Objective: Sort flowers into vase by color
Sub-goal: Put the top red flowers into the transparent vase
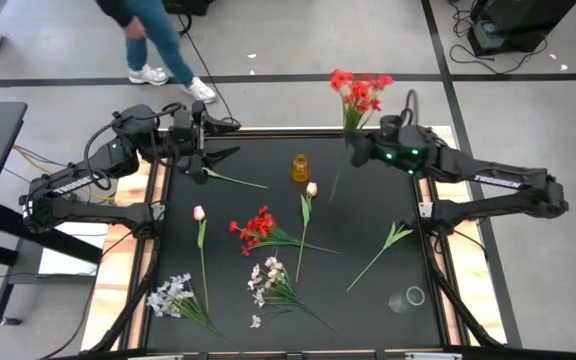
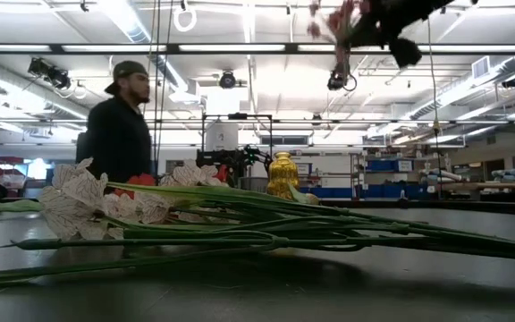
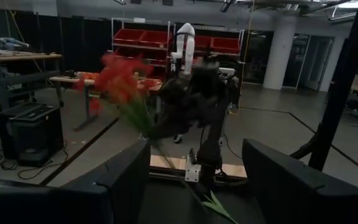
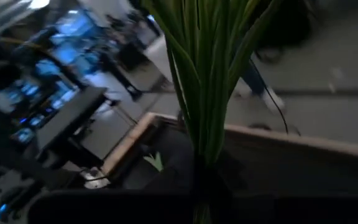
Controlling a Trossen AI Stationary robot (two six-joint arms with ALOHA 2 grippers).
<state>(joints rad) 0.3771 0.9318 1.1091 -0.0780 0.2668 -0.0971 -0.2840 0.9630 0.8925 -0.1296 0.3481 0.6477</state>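
Observation:
My right gripper [image 1: 356,150] is raised over the table's far right part, shut on a bunch of red flowers [image 1: 360,90]. The low view shows it high up, with the blossoms [image 2: 333,22] beside it. My left gripper [image 1: 223,155] is open near the far left edge, beside a bare green stem [image 1: 236,181] lying flat. A yellow vase [image 1: 300,168] stands between the two grippers. On the table lie two pink tulips [image 1: 199,213] [image 1: 311,188], another red bunch [image 1: 258,228] and two white sprays [image 1: 173,295] [image 1: 268,278]. My right gripper pinches the red bunch by its green stems [image 4: 204,124], some way below the blossoms [image 3: 120,81]. The bunch is lifted clear of the table. Its blossoms tip up and toward the far edge, and the stem end [image 1: 334,186] hangs below the fingers.
A green leafy stem [image 1: 383,250] lies right of centre, and a small clear glass [image 1: 408,298] stands at the near right. A person [image 1: 153,40] walks on the floor beyond the far edge. Wooden rails [image 1: 153,200] frame the black table.

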